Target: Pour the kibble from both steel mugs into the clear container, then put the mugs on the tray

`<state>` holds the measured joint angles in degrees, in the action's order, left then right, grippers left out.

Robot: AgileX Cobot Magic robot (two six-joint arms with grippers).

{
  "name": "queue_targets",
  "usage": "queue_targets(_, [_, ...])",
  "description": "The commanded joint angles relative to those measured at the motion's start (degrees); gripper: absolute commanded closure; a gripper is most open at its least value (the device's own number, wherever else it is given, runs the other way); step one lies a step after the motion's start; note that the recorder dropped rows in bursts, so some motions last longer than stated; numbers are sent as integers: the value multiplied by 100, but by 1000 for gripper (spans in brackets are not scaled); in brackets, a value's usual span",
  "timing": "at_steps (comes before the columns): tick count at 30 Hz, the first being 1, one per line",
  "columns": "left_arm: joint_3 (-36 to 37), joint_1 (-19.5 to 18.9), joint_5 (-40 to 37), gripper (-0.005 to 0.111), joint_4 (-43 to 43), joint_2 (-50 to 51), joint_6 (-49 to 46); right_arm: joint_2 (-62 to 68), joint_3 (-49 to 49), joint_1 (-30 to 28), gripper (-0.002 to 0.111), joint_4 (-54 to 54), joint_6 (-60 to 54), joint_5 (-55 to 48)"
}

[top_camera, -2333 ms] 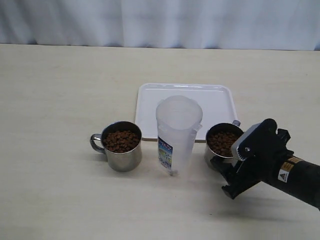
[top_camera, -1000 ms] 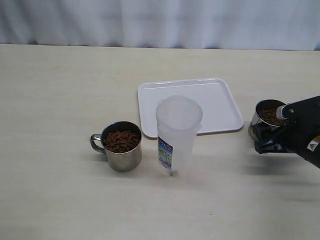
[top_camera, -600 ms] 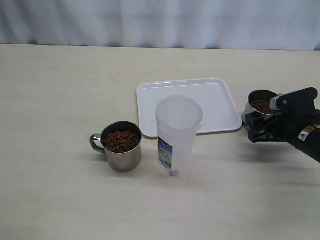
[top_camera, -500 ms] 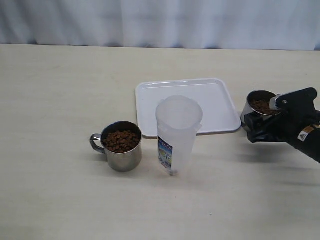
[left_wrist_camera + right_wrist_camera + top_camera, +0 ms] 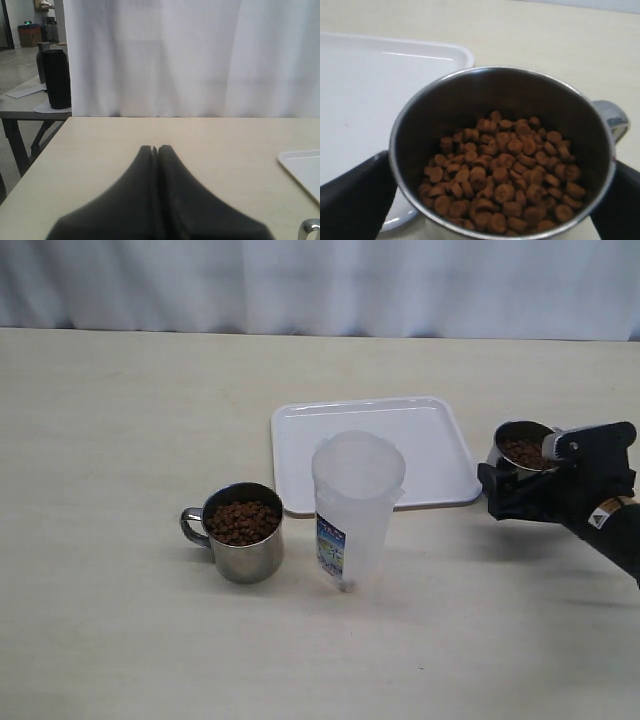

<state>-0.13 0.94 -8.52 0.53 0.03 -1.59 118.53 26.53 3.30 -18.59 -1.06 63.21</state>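
One steel mug (image 5: 524, 446) full of brown kibble (image 5: 500, 172) stands just right of the white tray (image 5: 375, 430). My right gripper (image 5: 517, 480) is shut on it, a black finger (image 5: 352, 200) on each side of the mug. The other steel mug (image 5: 243, 532), also holding kibble (image 5: 242, 520), stands on the table left of the clear container (image 5: 356, 510). The container stands upright in front of the tray. My left gripper (image 5: 155, 148) is shut on nothing, well above the table, and does not show in the exterior view.
A white curtain (image 5: 320, 285) hangs along the table's far edge. In the left wrist view a corner of the tray (image 5: 302, 167) and a mug handle (image 5: 310, 230) show, and a dark bottle (image 5: 56, 77) stands on a side table beyond.
My right gripper has carried its mug to the right and farther back, just past the tray's right edge. The left mug and the container have not moved.
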Motion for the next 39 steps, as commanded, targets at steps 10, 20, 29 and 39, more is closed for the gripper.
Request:
queue_targets(10, [13,46,32,107,19,-3,3,794,276,-15,25,162,-552,676])
queue_targets(20, [13,46,32,107,19,-3,3,673,407,-15,25,5,-516,676])
queue_targets(29, [13,46,32,107,19,-3,3,642,407,-15,87,-26,-207,676])
queue_targets(39, [13,46,32,107,19,-3,3,-499,-298,-15,104,-34,-207,676])
